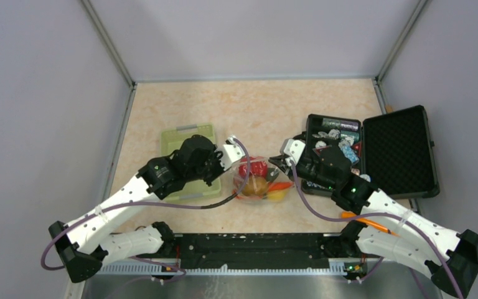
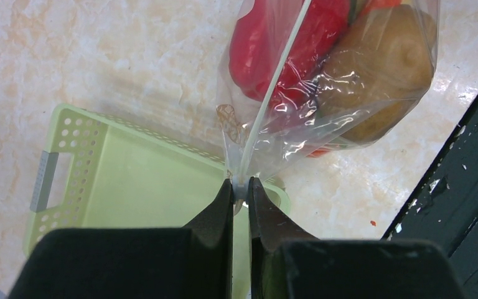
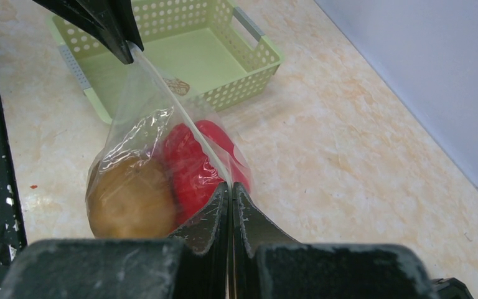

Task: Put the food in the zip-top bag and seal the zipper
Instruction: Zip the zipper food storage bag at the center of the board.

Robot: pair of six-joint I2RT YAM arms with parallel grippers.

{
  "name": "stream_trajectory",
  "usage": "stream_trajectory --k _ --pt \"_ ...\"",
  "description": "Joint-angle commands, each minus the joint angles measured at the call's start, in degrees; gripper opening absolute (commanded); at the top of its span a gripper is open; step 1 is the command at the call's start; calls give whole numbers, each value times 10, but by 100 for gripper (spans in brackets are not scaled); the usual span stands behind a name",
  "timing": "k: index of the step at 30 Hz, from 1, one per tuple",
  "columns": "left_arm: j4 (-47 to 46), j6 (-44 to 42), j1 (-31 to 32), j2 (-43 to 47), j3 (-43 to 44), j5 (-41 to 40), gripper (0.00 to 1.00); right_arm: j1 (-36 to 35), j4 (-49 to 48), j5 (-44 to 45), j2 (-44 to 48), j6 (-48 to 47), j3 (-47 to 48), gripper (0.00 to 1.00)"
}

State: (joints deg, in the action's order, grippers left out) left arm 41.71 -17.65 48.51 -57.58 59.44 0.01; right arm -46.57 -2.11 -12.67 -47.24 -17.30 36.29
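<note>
The clear zip-top bag (image 1: 260, 180) hangs stretched between my two grippers, just above the table. Inside it are a red pepper (image 2: 286, 47), a brown piece (image 2: 379, 68) and orange and yellow pieces (image 1: 278, 190). The whitish zipper (image 2: 274, 87) runs taut along the top edge, also seen in the right wrist view (image 3: 180, 118). My left gripper (image 2: 241, 185) is shut on the zipper's left end. My right gripper (image 3: 231, 185) is shut on the zipper near its right end, beside the pepper (image 3: 193, 165).
The pale green basket (image 1: 190, 162) stands under my left gripper, its rim (image 2: 68, 124) just left of the bag. An open black case (image 1: 373, 156) with shiny packets lies at the right. An orange carrot (image 1: 364, 221) lies by the right arm. A black rail (image 1: 255, 246) runs along the near edge.
</note>
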Motion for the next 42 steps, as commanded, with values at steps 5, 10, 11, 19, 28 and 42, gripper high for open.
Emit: stream_trajectory --k 5,10,11,19,28,42 --pt "51 -24 -24 6 12 -3 0 13 -30 10 11 1 13 0" --pt "56 -30 -38 10 7 -7 0 13 -30 10 10 2 13 0" --pt "56 -29 -39 11 9 -4 0 13 -30 10 10 2 13 0" --pt "65 -28 -45 8 18 -19 0 14 -30 13 10 1 14 0" --pt "55 -15 -58 -2 23 25 10 13 -34 15 15 5 9 0" --pt "-155 85 -65 77 9 -1 99 13 -51 44 21 34 -1 8"
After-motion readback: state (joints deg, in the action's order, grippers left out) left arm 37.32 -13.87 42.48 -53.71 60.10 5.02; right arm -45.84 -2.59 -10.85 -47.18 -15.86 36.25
